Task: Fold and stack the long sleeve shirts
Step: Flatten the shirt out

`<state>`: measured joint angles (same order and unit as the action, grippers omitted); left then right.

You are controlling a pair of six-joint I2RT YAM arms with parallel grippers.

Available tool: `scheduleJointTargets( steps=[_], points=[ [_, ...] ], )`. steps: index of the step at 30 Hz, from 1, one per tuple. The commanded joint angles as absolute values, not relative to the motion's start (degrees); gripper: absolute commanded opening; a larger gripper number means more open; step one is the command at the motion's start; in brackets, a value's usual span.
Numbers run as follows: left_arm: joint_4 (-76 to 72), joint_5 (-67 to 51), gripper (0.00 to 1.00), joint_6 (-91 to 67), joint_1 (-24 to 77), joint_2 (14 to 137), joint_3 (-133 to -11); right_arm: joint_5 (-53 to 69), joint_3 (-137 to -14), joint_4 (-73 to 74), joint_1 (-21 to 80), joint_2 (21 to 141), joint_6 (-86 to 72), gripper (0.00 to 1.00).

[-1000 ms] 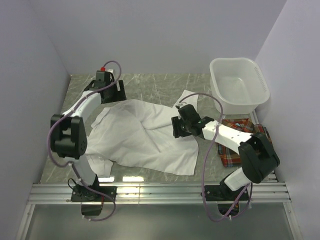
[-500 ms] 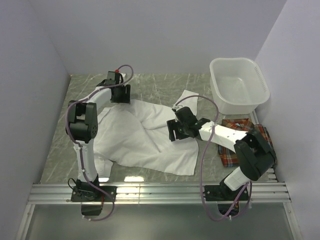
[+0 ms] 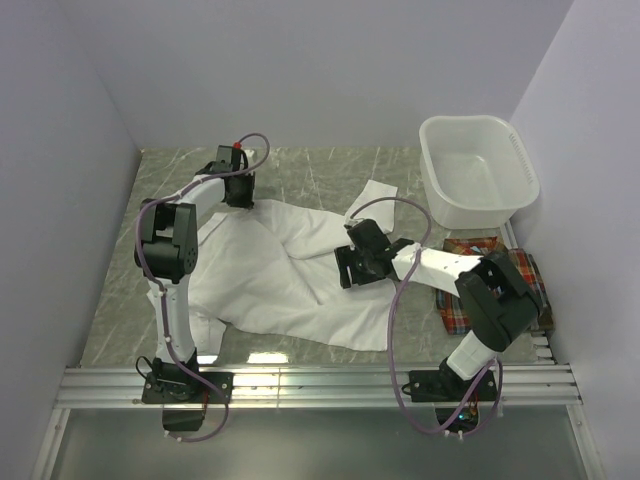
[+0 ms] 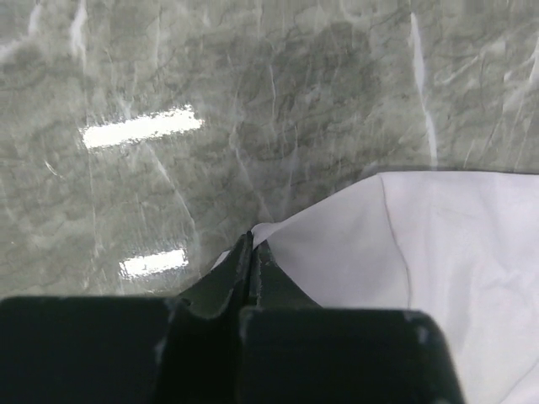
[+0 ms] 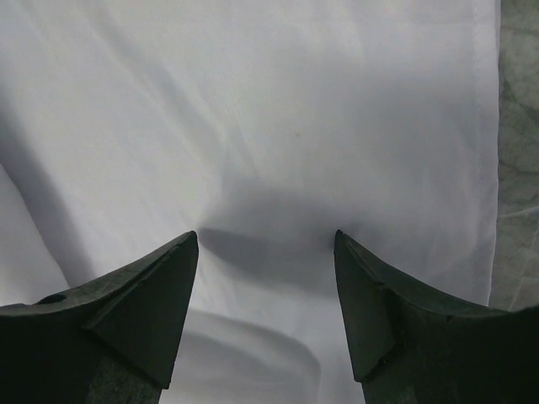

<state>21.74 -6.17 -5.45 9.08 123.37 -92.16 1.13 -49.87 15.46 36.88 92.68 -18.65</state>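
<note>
While left claw [image 4: 251, 246] pinches its edge, white shirt [image 3: 270, 272] lies left-to-right; right claw [image 5: 265, 244] agape.

Left gripper [image 4: 252, 246] now, seemingly, on white shirt [image 3: 290, 275]

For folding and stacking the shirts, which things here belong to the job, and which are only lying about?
Belong to the job:
- white shirt, spread on the table
- plaid shirt, at the table's right edge
- left pincer, shut on the white shirt's edge
- right pincer, open over the white shirt

Only lying about:
- white plastic basin, in the far right corner
</note>
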Motion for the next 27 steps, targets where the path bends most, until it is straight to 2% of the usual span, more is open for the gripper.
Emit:
scheduleJointTargets(
  steps=[1,13,19,23,26,27],
  points=[
    [18.6,-5.0,0.01,-6.1,8.2,121.8,-95.1,0.8,-49.5,18.6,37.4,93.9,-20.7,0.73],
    [13.4,10.3,0.00,-14.1,2.0,123.9,-104.1,4.5,-50.2,21.7,37.4,96.1,-24.7,0.73],
    [8.0,12.2,0.01,-14.9,1.4,125.2,-106.0,5.2,-49.7,21.7,37.4,97.3,-25.7,0.73],
    [11.2,18.7,0.01,-18.9,1.1,124.9,-108.0,5.2,-50.1,22.5,37.3,96.9,-25.9,0.73],
    [14.7,24.0,0.12,-22.3,0.4,121.7,-104.7,4.7,-50.0,21.9,37.4,94.8,-25.9,0.73],
    [15.4,24.5,0.22,-23.0,0.2,120.7,-103.5,3.9,-50.5,22.1,37.4,94.1,-25.8,0.73]
  ],
)
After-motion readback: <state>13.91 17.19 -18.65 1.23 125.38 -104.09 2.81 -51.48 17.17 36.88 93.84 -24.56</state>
